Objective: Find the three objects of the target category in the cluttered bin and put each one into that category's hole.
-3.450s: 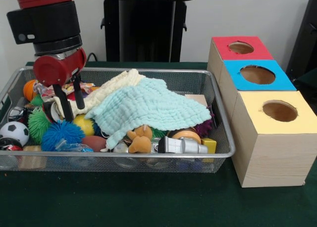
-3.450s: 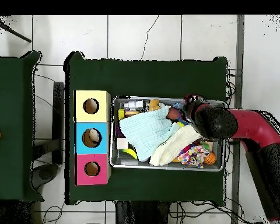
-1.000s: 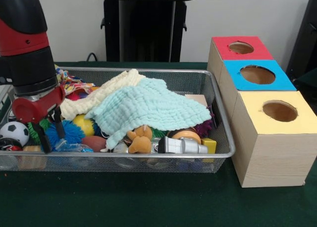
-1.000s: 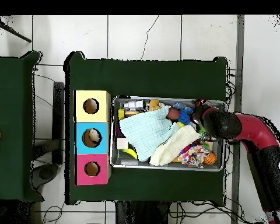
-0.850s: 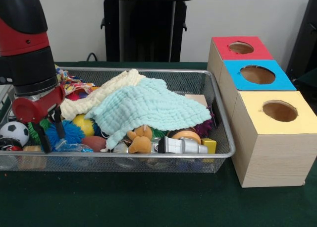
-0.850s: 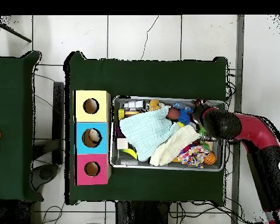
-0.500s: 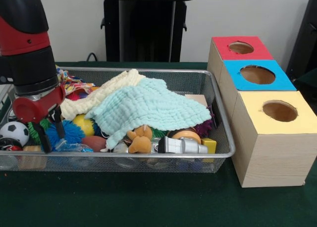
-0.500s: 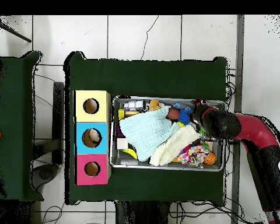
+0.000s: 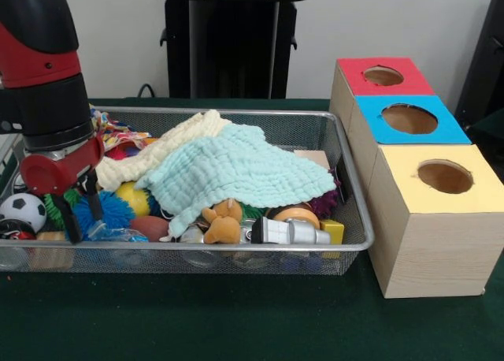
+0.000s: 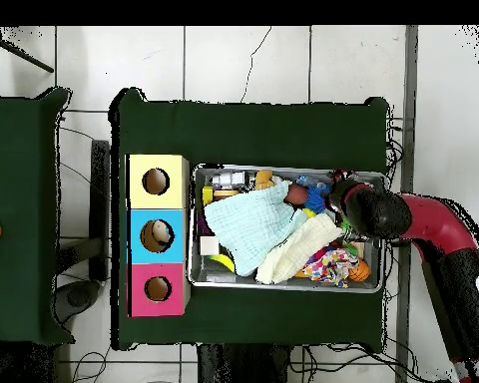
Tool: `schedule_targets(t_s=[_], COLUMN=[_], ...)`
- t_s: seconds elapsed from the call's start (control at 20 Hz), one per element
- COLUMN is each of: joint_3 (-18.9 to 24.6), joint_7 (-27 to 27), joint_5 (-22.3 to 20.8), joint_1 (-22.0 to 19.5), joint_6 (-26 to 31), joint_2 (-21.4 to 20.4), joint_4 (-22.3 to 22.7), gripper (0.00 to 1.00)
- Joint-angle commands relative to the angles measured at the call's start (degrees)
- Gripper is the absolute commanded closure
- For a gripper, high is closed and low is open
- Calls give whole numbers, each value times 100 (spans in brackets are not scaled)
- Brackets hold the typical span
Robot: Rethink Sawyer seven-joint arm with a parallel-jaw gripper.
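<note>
The green-covered table takes up most of the scene, and the wire mesh bin sits on it as the thing everything else gathers around. Beside the bin, along one short end, stands a row of three wooden boxes, each with a round hole on top: the yellow box nearest the bin's front corner, the blue box in the middle, the red box at the far end.

The red and black arm reaches down into the opposite end of the bin. Its gripper has two thin black fingers spread apart, straddling the blue spiky ball without clamping anything that I can see.

Inside the bin, a mint green cloth drapes over the middle heap, with a cream cloth tucked beside it toward the arm. Along the bin's front wall lie a tan plush toy, a silver flashlight, a yellow ball and, at the arm's end, a small soccer ball.
</note>
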Motion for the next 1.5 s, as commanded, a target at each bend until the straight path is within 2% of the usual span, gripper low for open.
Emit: schedule_targets(t_s=[0.05,0.4,0.6,0.85,0.95,1.05,1.2,1.3,1.5], joint_3=[-631,-534,-453,-83,-105,-301,-603,-625,-519], joint_7=[-785,-605,-480,-246,-194,-225,-189,-263,-401], joint_5=[-846,-571,-551,23,52,-193,-724,-898,-890], joint_1=[-11,-24,-75,-292,-251,-150,-14,-36,-117], joint_6=[44,363,261,553,598,507,41,-203,-205], joint_2=[400,-376,-568,-1460,-1586,-1326,-596,-229,-69], joint_4=[346,797,1018,1656,1702,1577,1194,993,896], gripper=[0,0,0,0,0,0,0,0,0])
